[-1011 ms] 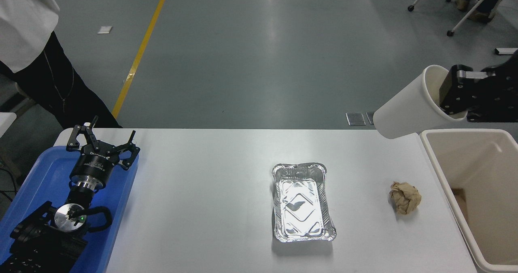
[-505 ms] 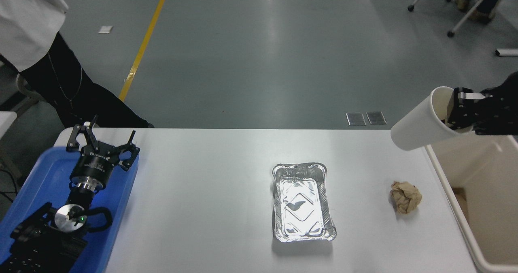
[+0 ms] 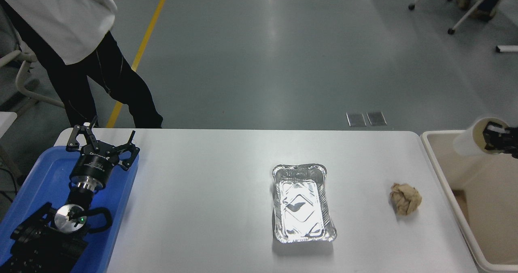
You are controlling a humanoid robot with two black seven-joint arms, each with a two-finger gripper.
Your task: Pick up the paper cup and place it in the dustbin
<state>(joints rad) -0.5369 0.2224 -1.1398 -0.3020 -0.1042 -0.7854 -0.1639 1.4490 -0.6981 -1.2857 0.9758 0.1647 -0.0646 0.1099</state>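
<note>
The white paper cup (image 3: 473, 139) hangs tilted on its side at the right edge, above the inside of the beige dustbin (image 3: 445, 184). My right gripper (image 3: 497, 137) comes in from the right edge and is shut on the cup's rim, one finger inside the mouth. Most of that arm is out of view. My left gripper (image 3: 101, 141) is open and empty, parked over the blue tray (image 3: 32, 180) at the lower left.
A silver foil tray (image 3: 301, 202) lies in the middle of the white table (image 3: 202, 192). A crumpled brown paper ball (image 3: 405, 199) lies near the bin's left wall. A person (image 3: 81, 42) stands at the far left corner.
My right gripper has carried the cup down and to the right, from above the table's corner to over the bin. The person has stepped right, nearer the table.
</note>
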